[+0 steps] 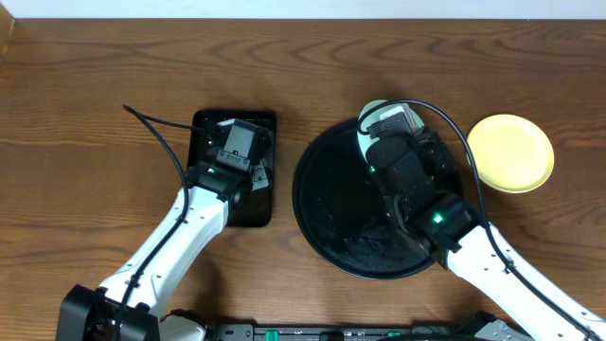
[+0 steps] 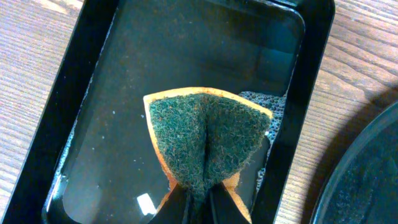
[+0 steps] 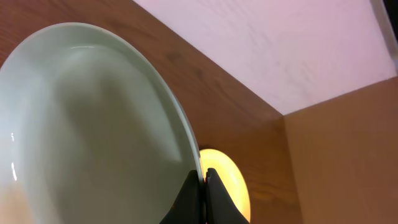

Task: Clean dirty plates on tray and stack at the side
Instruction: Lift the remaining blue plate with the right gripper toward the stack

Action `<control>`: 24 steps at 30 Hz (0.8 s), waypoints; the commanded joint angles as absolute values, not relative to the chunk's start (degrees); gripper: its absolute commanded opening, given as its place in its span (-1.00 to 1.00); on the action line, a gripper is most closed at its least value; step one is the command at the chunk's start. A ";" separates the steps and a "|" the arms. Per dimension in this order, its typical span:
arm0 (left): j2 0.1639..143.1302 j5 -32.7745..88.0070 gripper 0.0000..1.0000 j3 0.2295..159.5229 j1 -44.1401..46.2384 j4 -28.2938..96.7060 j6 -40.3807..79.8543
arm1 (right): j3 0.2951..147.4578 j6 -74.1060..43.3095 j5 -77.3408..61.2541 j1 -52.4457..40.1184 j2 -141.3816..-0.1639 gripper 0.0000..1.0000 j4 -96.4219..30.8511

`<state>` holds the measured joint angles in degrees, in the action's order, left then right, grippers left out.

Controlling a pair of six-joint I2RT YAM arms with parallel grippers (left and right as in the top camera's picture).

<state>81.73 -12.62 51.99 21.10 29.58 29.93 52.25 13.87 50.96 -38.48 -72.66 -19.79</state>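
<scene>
My right gripper is shut on the rim of a pale mint-blue plate and holds it tilted above the far right part of the round black tray; overhead only a sliver of the plate shows past the arm. The plate's visible face looks plain. A pale yellow plate lies on the table right of the tray, also in the right wrist view. My left gripper is shut on a folded green and orange sponge over the small rectangular black tray. A third plate is not in view.
The rectangular black tray sits left of the round tray with a narrow strip of wood between them. Wet smears lie in the round tray's near part. A pale wall lies beyond the table's far edge.
</scene>
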 commanded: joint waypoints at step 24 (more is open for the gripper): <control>86.78 -4.60 -0.85 51.44 16.49 21.04 13.32 | 53.56 -21.04 14.02 9.23 -75.68 -0.98 -24.12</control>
<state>84.44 -8.51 51.96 19.09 21.78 17.08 52.45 -17.12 20.36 4.19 -75.77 -24.82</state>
